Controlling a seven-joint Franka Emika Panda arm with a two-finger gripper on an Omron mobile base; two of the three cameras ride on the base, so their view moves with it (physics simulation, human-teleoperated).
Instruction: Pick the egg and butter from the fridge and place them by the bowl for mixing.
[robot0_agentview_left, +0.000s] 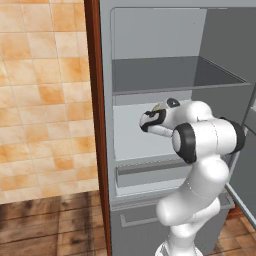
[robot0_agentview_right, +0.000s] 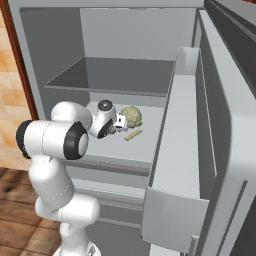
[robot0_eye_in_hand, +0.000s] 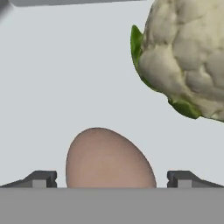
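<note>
1. The pincer (robot0_eye_in_hand: 112, 179) is spread wide, with one fingertip on each side of the egg (robot0_eye_in_hand: 109, 157).
2. The egg and butter (robot0_agentview_right: 133, 135) lie on the fridge (robot0_agentview_right: 125, 80) shelf beside a cauliflower (robot0_eye_in_hand: 188, 57).
3. Neither item appears lifted yet; both transfers remain.

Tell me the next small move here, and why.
Probably close the jaws on the egg. In the hand view it sits between the two open fingertips, with a gap on each side, and the cauliflower lies clear beyond it on the fridge shelf.
</note>
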